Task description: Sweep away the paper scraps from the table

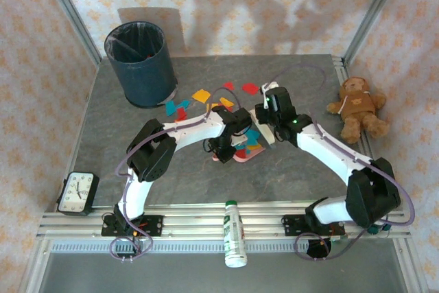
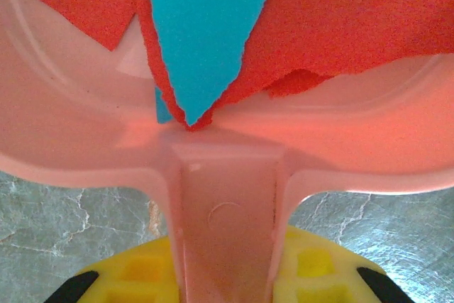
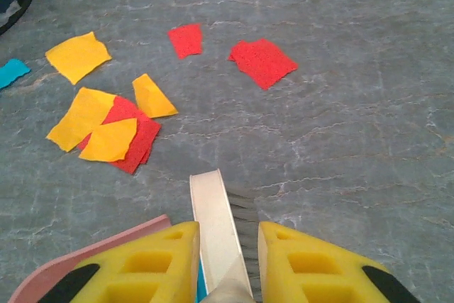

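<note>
A pink dustpan (image 1: pixel 245 154) lies on the table (image 1: pixel 302 73) in the middle. My left gripper (image 2: pixel 227 264) is shut on its handle (image 2: pixel 225 211). Red and teal paper scraps (image 2: pixel 213 26) lie inside the pan. My right gripper (image 3: pixel 227 246) is shut on a cream-handled brush (image 3: pixel 215 221), just right of the pan's edge (image 3: pixel 92 255). Loose paper scraps lie on the table beyond it: yellow and red ones (image 3: pixel 106 129), two red ones (image 3: pixel 261 62), and more near the bin (image 1: pixel 177 108).
A dark blue round bin (image 1: pixel 140 63) stands at the back left. A teddy bear (image 1: pixel 358 108) sits at the right edge, a clock (image 1: pixel 77 192) at the front left, and a white bottle (image 1: pixel 234 232) lies across the front rail.
</note>
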Controlling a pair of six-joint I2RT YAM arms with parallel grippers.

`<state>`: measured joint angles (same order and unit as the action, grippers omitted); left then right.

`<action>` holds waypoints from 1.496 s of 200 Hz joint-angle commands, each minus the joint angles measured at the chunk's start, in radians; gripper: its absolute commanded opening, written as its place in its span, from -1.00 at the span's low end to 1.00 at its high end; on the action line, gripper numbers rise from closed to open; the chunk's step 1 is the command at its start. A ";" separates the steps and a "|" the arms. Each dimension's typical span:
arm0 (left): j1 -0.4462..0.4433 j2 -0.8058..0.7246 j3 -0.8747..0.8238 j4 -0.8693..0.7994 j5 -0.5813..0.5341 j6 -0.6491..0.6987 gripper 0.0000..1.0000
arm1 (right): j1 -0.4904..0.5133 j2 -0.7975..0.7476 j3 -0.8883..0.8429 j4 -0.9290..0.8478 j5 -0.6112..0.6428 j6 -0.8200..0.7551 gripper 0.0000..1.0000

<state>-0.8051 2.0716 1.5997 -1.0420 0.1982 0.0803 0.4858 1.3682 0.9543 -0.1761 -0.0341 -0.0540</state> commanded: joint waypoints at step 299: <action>0.036 -0.218 -0.104 0.059 0.009 -0.002 -1.00 | -0.005 -0.268 -0.085 -0.028 0.189 0.144 -1.00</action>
<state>-0.7963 1.9358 1.5021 -0.9844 0.2024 0.0792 0.4873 1.1389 0.8860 -0.2180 0.0803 0.0696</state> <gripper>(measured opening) 0.240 0.246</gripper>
